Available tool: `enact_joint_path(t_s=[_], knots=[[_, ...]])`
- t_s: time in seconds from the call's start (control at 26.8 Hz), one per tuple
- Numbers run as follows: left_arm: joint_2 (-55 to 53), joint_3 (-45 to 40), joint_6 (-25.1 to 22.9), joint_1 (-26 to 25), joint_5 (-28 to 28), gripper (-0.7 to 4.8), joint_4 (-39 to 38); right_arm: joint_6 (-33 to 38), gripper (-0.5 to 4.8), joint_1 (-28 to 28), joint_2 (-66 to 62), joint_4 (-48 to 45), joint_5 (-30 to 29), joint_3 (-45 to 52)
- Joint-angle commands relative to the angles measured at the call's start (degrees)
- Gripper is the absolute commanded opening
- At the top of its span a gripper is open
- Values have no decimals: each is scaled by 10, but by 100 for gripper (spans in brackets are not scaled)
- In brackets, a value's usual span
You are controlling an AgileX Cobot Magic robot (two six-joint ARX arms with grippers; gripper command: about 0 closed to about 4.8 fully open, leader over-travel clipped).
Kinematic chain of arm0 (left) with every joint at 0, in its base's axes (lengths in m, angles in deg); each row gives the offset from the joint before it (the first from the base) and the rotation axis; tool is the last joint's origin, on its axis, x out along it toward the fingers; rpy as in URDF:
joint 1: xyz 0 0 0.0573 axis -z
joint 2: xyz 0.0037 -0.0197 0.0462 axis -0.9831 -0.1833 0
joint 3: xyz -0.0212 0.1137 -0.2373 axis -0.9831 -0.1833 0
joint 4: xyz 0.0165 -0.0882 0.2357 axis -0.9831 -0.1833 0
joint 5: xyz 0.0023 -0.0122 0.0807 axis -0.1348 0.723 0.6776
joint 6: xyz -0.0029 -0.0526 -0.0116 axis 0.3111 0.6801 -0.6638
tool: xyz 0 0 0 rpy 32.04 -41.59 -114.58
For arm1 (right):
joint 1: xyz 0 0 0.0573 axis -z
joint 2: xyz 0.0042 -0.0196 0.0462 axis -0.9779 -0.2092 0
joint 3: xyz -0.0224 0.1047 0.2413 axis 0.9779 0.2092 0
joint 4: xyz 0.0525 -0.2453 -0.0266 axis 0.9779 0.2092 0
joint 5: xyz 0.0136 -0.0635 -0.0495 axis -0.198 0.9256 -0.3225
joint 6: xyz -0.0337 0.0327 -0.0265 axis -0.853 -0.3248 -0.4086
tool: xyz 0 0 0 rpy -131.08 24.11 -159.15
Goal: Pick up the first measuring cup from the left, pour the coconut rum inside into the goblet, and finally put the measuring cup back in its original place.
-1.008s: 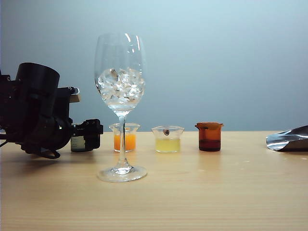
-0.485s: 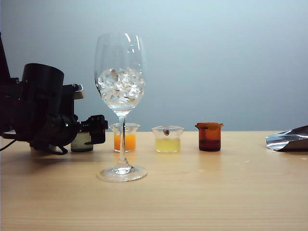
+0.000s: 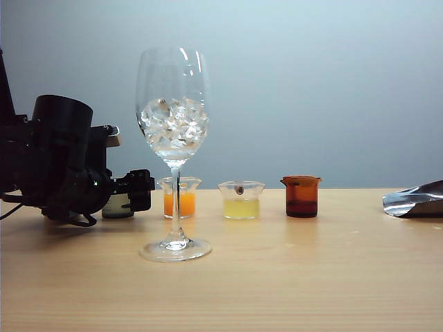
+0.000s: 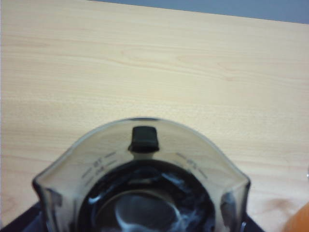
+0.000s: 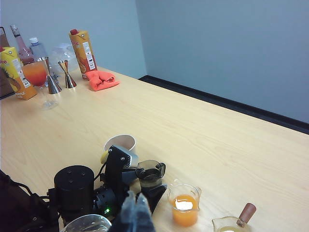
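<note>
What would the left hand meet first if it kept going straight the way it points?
The smoky measuring cup: it already sits between the open fingers of the left hand. Past it, the cup of orange liquid seems next, though depth is unclear.

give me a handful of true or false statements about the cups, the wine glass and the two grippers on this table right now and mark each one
1. The left gripper has its fingers open on either side of the measuring cup. True.
2. The measuring cup is lifted off the table. False: it stands on the wood, leftmost in the row of cups.
3. The goblet holds ice cubes. True.
4. The cup of orange liquid stands at the right end of the row. False: the amber-brown cup is there; the orange one is just behind the goblet's stem.
5. The right gripper holds a cup. False: it grips nothing and sits high over the goblet's side of the table.
</note>
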Motion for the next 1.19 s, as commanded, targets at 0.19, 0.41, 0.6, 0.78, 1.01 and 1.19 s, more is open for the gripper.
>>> enact_joint_path(t_s=[0.19,0.41,0.6,0.78,1.01,1.19], knots=[[1,1,0,0,0,479,7,-2,-9,0,2,-6,0,-1],[1,3,16,0,0,479,12,-2,-9,0,2,-5,0,-1],[1,3,17,0,0,479,12,-2,-9,0,0,-1,0,-1],[0,12,12,0,0,479,12,-2,-9,0,0,9,0,-1],[-3,16,13,0,0,479,-6,-2,-9,0,0,11,0,-1],[-3,16,12,0,0,479,-5,-2,-9,0,0,11,0,-1]])
